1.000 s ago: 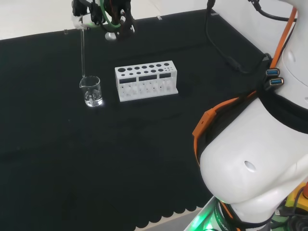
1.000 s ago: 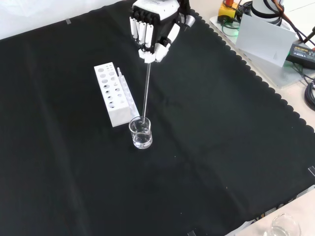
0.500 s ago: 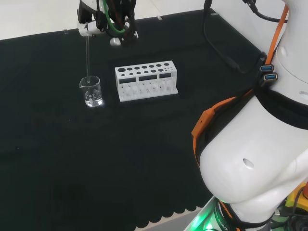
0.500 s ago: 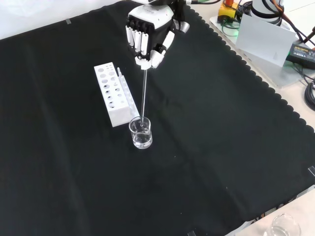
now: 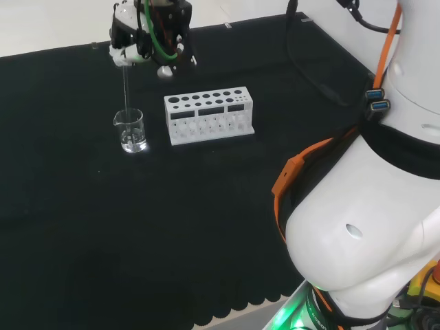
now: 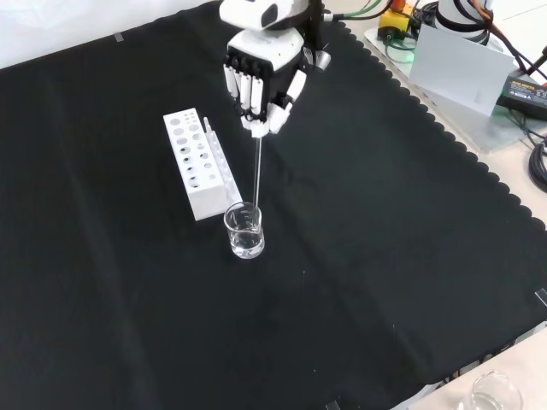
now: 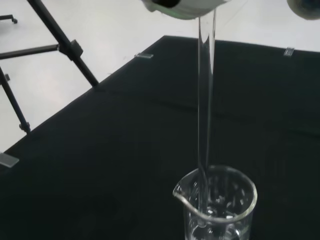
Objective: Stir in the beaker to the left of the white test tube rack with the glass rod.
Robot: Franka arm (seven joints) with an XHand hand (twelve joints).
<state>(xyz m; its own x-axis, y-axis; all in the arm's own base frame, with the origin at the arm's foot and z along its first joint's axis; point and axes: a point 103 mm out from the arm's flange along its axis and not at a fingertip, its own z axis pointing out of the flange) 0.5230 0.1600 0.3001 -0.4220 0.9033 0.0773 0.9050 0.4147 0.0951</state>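
A small clear glass beaker [image 5: 130, 130] [image 6: 244, 230] [image 7: 218, 205] stands on the black cloth, left of the white test tube rack [image 5: 209, 114] in the head view and in front of the rack [image 6: 198, 162] in the front view. The black and white hand [image 5: 150, 34] [image 6: 261, 79] hovers above the beaker with its fingers curled round the top of a thin glass rod [image 5: 126, 86] [image 6: 256, 169] [image 7: 205, 95]. The rod hangs nearly upright and its lower end dips inside the beaker. Whether the beaker holds liquid is unclear.
The arm's white links [image 5: 371, 227] take up the right of the head view. A second clear vessel [image 6: 491, 396] stands off the cloth at the bottom right of the front view. Boxes and cables [image 6: 479, 60] lie beyond the cloth's scalloped edge.
The hand has come lower over the beaker and shifted slightly, sinking the rod's end deeper into the beaker. Beaker and rack have stayed put.
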